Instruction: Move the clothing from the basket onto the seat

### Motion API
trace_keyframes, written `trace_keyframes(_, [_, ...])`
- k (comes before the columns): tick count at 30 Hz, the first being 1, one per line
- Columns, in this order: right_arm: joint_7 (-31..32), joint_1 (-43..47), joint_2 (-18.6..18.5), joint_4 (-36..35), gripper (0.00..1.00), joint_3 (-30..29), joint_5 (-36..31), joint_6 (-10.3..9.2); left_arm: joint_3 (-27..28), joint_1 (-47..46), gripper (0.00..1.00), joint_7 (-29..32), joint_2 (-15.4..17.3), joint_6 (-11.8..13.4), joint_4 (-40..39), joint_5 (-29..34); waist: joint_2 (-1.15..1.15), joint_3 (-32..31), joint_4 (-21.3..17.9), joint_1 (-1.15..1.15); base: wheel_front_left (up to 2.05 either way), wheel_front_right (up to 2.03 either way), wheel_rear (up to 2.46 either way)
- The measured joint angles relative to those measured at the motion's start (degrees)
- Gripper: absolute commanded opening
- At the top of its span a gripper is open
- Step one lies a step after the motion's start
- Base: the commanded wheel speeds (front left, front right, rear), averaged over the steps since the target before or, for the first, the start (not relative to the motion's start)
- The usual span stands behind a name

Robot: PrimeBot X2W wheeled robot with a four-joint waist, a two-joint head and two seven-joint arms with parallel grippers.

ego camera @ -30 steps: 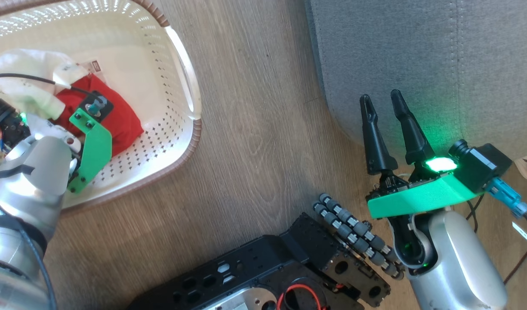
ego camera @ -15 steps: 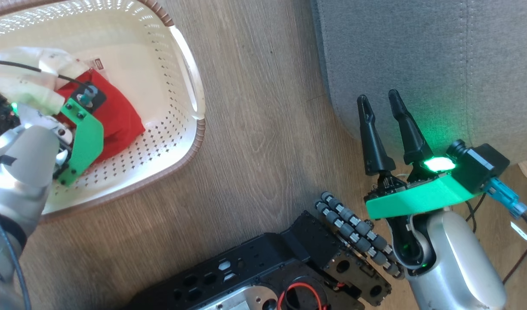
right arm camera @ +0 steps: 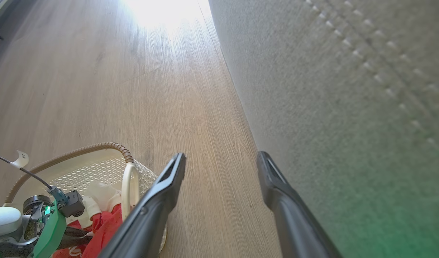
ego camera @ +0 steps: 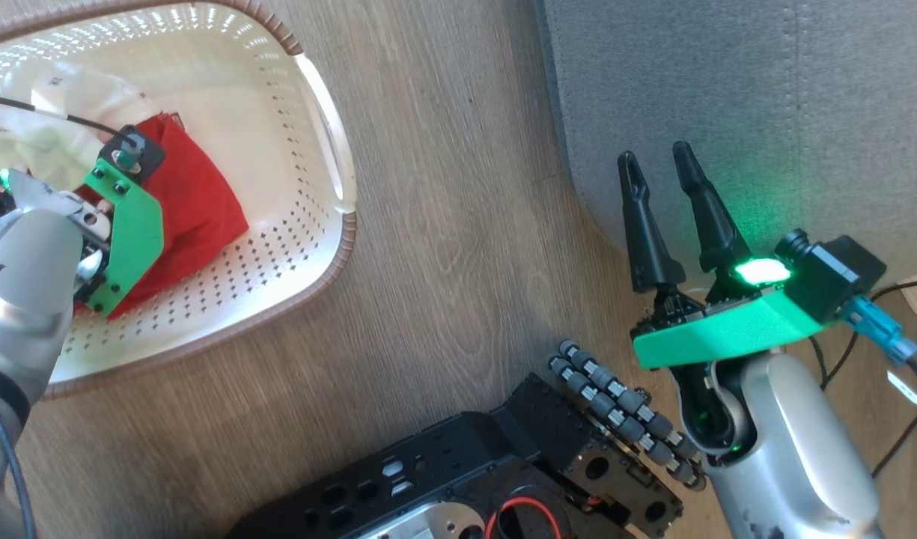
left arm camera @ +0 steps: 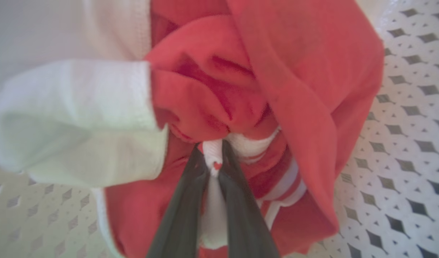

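Observation:
The cream basket (ego camera: 338, 247) stands on the floor at the left, with red clothing (ego camera: 196, 209) and a white cloth (ego camera: 46, 120) inside. My left wrist, with its green mount (ego camera: 125, 239), reaches down into it. In the left wrist view my left gripper (left arm camera: 212, 152) is shut on the white striped trim of the red clothing (left arm camera: 305, 89), beside the white cloth (left arm camera: 79, 118). My right gripper (ego camera: 656, 157) hangs open and empty at the front edge of the grey seat (ego camera: 727, 90). In the right wrist view the right gripper (right arm camera: 221, 157) has the seat (right arm camera: 330, 89) to its right and the basket (right arm camera: 97, 147) at lower left.
Wooden floor (ego camera: 458, 224) runs between the basket and the seat. My black base with its roller wheel (ego camera: 615, 404) sits at the bottom centre. Cables and a blue plug (ego camera: 881, 329) lie at the right edge, near the right wrist.
My left gripper has shut on the red clothing's white trim, and its wrist has shifted a little up and left in the head view. The right arm has barely moved.

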Motion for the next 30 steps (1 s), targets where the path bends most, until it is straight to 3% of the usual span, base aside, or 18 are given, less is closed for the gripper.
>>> trace_keyframes(13, [0.0, -4.8, 0.0, 1.4, 1.00, 0.5, -0.1, 0.00, 0.7, 0.6, 0.00, -6.3, -0.5, 0.0, 2.4, -5.9, 0.00, -4.9, -0.8, 0.00, 0.00, 0.00, 0.00])
trace_keyframes(23, [0.0, -4.7, -0.1, 3.5, 1.00, -2.0, -2.8, 0.00, 2.8, 5.1, 0.00, -12.9, -4.9, 0.0, 3.8, -9.5, 0.00, -12.3, 1.4, 0.00, 0.00, 0.00, 0.00])
trace_keyframes(30, [0.0, -3.6, -0.1, 5.9, 1.00, -3.6, -4.7, 0.00, 4.6, 9.8, 0.00, -23.5, -9.4, 1.7, 4.0, -11.6, 0.00, -21.2, 4.8, 0.00, 0.00, 0.00, 0.00])
